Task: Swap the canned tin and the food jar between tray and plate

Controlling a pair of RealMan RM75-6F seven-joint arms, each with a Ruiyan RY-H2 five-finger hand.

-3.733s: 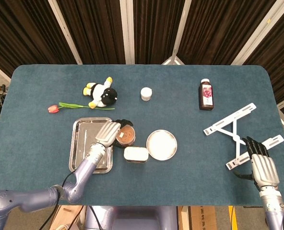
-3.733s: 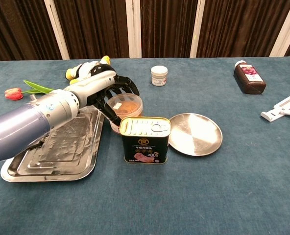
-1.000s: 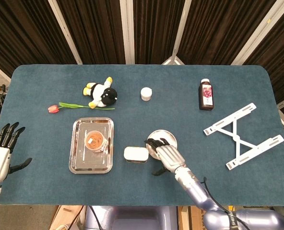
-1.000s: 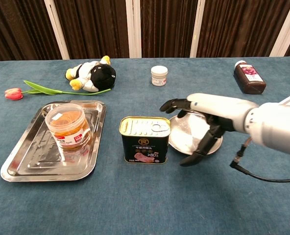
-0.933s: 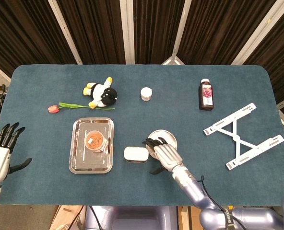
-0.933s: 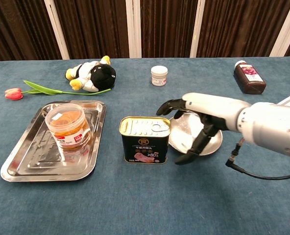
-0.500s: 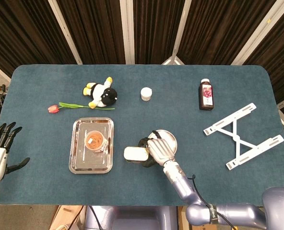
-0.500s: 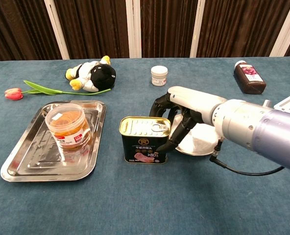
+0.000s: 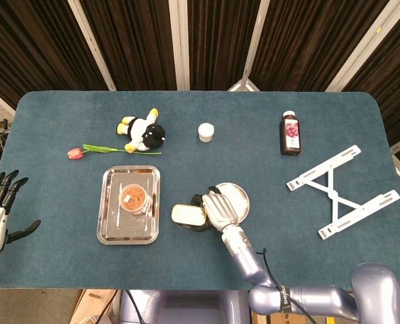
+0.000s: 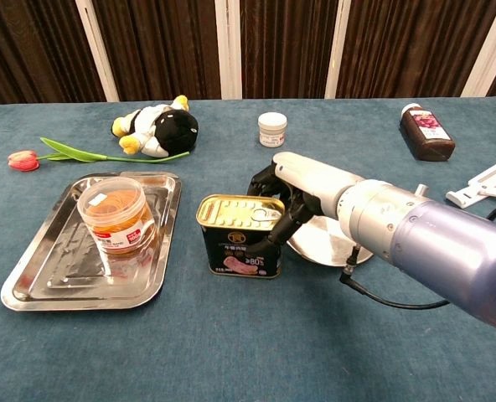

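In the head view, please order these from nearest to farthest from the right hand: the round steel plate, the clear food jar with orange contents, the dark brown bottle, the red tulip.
From the right hand:
1. Round steel plate, directly beside it, to the right.
2. Clear food jar with orange contents, left, inside the steel tray.
3. Dark brown bottle, far right, toward the back.
4. Red tulip, far left.

the right hand (image 10: 291,194) is covering the canned tin's (image 10: 240,235) right side and part of the plate (image 10: 325,239); label text is too small to read
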